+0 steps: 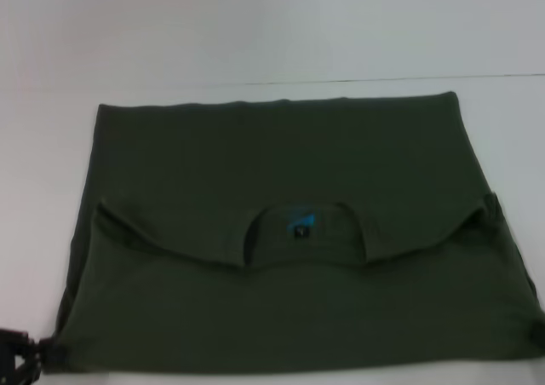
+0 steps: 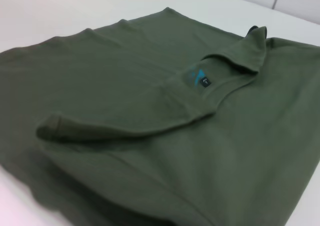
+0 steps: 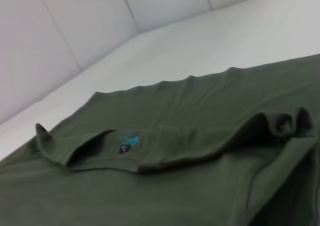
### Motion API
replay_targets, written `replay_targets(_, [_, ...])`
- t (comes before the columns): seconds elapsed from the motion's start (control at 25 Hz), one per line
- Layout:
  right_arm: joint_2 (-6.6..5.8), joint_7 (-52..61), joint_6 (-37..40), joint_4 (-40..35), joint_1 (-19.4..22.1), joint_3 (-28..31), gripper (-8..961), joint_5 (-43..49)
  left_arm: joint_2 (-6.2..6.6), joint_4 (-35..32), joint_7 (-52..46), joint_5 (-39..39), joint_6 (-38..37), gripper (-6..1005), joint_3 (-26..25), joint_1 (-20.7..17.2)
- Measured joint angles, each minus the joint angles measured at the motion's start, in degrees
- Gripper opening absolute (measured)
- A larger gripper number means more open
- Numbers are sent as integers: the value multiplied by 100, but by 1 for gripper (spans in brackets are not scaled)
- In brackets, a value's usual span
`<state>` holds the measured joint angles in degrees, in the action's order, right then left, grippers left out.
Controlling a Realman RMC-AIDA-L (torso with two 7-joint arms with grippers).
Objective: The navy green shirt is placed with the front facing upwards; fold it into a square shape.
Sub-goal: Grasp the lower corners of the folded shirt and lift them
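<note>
White bench point(image 1: 255, 27) runs out to a pale panelled wall, and the navy green shirt point(image 1: 289, 308) lies across it as a wide band, its long axis running from the bench's left edge toward its right edge. The collar end has been folded over the body, so the neckline with its small blue neck label point(image 1: 300, 221) sits near the middle, and the two sleeve folds point(image 2: 65, 128) stand out at either side. What matters for the next fold is that the near long edge lies along the bench's front edge, with a corner close to each arm. The left hand point(image 1: 19, 355) shows just beside the shirt's near left corner, at the bench's front left; its fingers are gripping cloth. The right hand appears only as a dark sliver beside the near right corner, likewise gripping cloth. Both arms look about equally close, so a two-handed lift of the near edge seems likely.
</note>
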<state>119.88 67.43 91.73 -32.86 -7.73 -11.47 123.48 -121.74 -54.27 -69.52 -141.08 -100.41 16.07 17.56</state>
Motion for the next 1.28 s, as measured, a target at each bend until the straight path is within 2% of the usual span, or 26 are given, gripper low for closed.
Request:
replay_targets(0.36, [12,-560,303,183,404,93,53,-5,-112,-289,481,48,-714,37,-426,-343])
replay_targets(0.72, [-5,-642,532,249,384,153,54,-3,-129,-186,560,50,-620,37,-460,-311])
replay_targets(1.04, [-11,-545,589,252,276,245,53,5,-97,-36,553,104,-332,37,-505,-229])
replay_targets(1.28, [-9,-636,731,208,442,251,53,19,-83,-73,638,100,-495,37,-586,-276])
